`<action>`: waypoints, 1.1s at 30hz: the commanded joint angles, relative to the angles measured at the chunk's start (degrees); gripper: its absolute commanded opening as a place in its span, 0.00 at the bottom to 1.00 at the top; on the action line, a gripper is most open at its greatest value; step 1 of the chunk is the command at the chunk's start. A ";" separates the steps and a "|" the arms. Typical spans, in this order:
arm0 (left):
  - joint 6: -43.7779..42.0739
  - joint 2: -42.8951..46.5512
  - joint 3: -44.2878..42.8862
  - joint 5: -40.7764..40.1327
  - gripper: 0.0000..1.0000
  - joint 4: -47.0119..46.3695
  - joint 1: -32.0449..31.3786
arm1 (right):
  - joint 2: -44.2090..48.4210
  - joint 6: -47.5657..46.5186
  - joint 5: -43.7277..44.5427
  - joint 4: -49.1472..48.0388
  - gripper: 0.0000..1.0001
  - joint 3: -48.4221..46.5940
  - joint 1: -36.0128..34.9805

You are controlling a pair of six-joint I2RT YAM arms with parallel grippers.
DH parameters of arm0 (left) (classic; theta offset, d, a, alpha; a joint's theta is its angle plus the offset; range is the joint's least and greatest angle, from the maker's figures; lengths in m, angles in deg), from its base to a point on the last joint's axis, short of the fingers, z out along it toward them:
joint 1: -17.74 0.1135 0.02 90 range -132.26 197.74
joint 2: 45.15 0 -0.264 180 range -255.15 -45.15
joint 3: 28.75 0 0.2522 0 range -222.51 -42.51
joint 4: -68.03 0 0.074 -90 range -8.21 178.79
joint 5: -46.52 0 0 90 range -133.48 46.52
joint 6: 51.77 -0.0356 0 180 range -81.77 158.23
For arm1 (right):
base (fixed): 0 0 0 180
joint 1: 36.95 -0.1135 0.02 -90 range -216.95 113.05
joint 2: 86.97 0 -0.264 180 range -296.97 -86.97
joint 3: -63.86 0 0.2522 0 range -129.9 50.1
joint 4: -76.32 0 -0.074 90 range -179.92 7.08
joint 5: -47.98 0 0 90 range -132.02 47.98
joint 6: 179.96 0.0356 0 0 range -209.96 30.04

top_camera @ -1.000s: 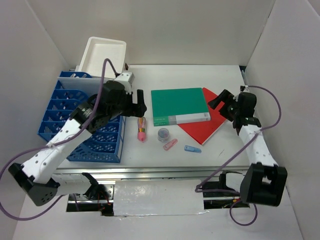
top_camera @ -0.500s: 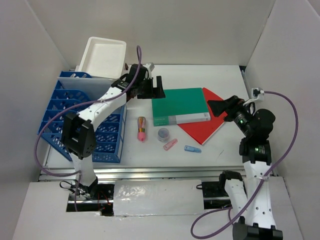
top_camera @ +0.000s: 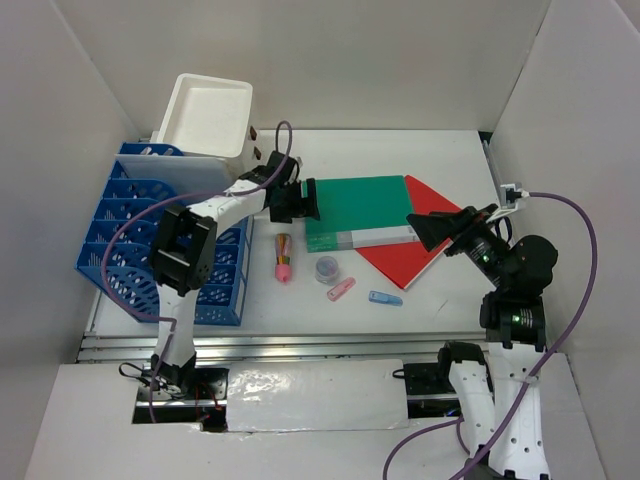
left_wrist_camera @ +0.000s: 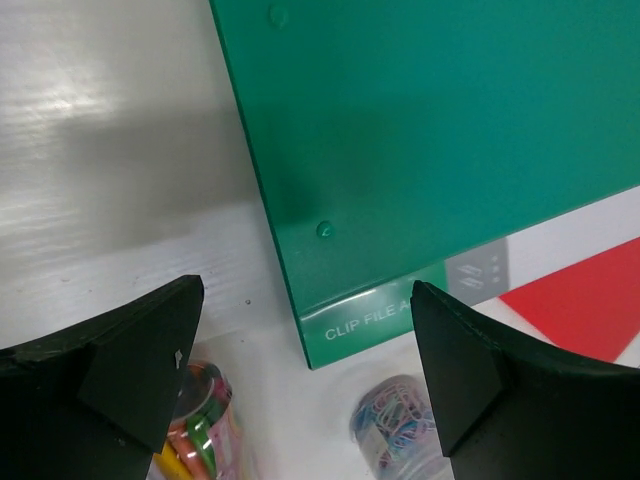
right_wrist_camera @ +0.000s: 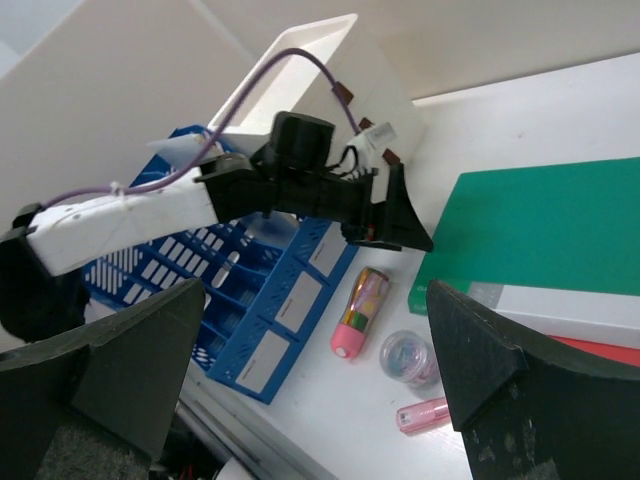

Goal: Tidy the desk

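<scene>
The tabletop [top_camera: 450, 300] fills the middle of the top view. The left arm has swung in. The left tool [top_camera: 311, 200], wide and empty, is now at the left edge of the green clip file [top_camera: 360, 205]. The right tool [top_camera: 424, 230], also wide, is near the red folder [top_camera: 425, 258]. I think the file goes first. There is one blue rack [top_camera: 125, 235], one white box [top_camera: 205, 112], one coloured tube [top_camera: 284, 257], one jar of paper clips [top_camera: 327, 268], one small pink item [top_camera: 341, 289] and one small blue item [top_camera: 384, 298].

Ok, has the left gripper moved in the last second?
Yes. The left gripper has swung right, away from the blue file rack, and now sits open at the green folder's left edge.
</scene>
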 commanded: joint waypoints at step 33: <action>10.33 -5.52 7.45 19.36 0.61 -21.87 -0.14 | -0.31 0.34 -0.79 -4.13 1.00 1.22 -0.72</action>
